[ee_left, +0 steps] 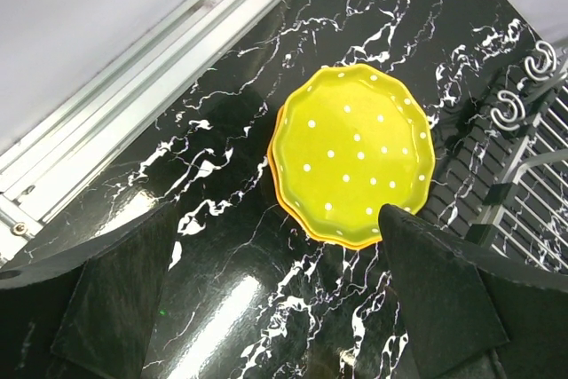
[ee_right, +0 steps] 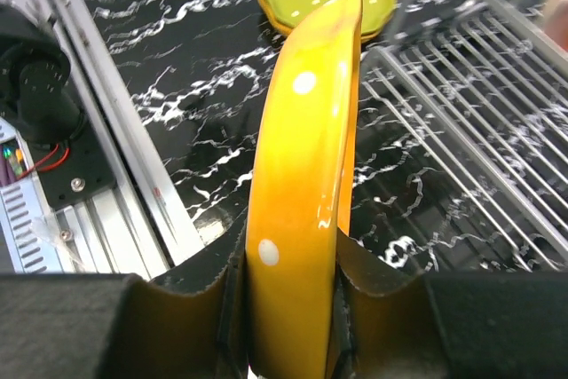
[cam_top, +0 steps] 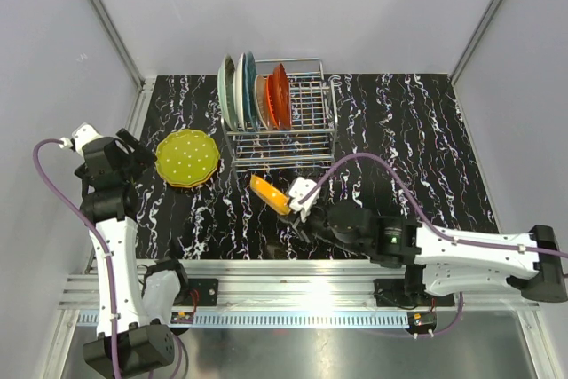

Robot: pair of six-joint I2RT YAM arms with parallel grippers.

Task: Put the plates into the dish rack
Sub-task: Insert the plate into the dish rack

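1. Right gripper is pinching an orange dotted plate by its rim. It holds the plate on edge above the bench, just in front of the rack.
2. Left gripper is spread and empty. It hovers over the yellow-green plate, which lies flat on another orange one at the bench's left, close beside the rack.
3. Six plates stand in the rack's left and middle slots: mint, cream, teal, beige and two red-orange. The rack's right part shows only bare wire.
4. The free slots lie beyond the held plate, away from the arm bases, just right of the red-orange plates. The right arm is by far the nearer.
5. From above, the held plate's edge runs diagonally, while the racked plates stand front to back. The wrist probably has to turn to line the plate up with them before lowering it.
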